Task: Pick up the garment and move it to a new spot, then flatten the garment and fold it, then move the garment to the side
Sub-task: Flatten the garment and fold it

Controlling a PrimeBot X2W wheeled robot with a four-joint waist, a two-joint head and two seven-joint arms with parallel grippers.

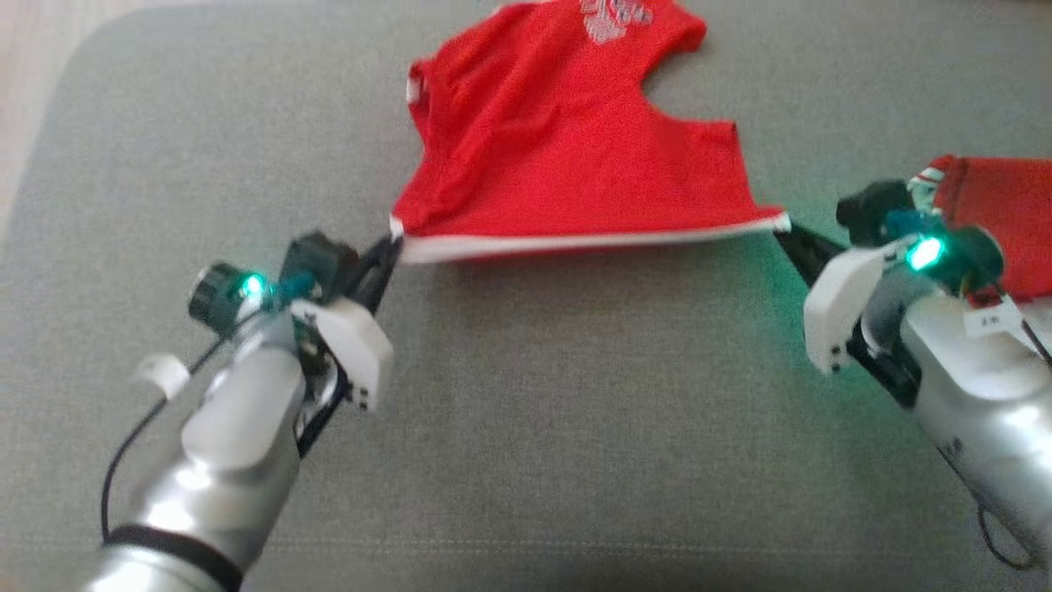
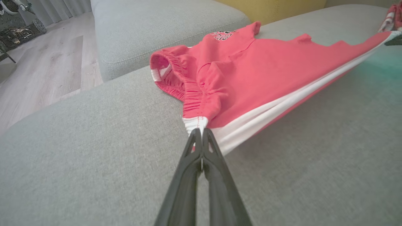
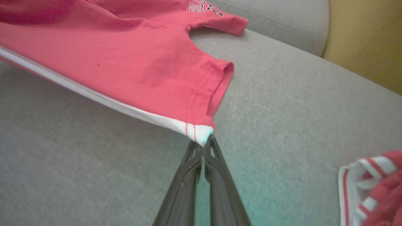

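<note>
1. Garment (image 1: 559, 148): red, with a white band along the near edge and a pale print (image 1: 612, 20) at the far end, spread on the grey sofa cushion (image 1: 575, 411), toward the far middle of the head view.
2. Near edge stretched taut in a straight line between the two hands, raised slightly off the cushion with shadow beneath; far part resting on the cushion.
3. Left hand (image 1: 393, 238): fingers pressed together, clamped on the white corner at the left end of the garment, just beside a gathered elastic opening (image 2: 176, 78).
4. Right hand (image 1: 781, 228): fingers likewise together, clamped on the white corner at the right end, next to a hemmed opening (image 3: 224, 78).
5. Green lights lit on both wrists, with a green glow on the cushion by the right hand.
6. Second red piece (image 1: 1003, 222) with white stripes, crumpled on the cushion just beside the right arm, apart from the garment.
7. Beyond the cushion: another grey cushion (image 2: 157, 25), a yellow cushion (image 3: 361, 40), and a pale wooden floor (image 2: 47, 69) at the left of the left wrist view.
</note>
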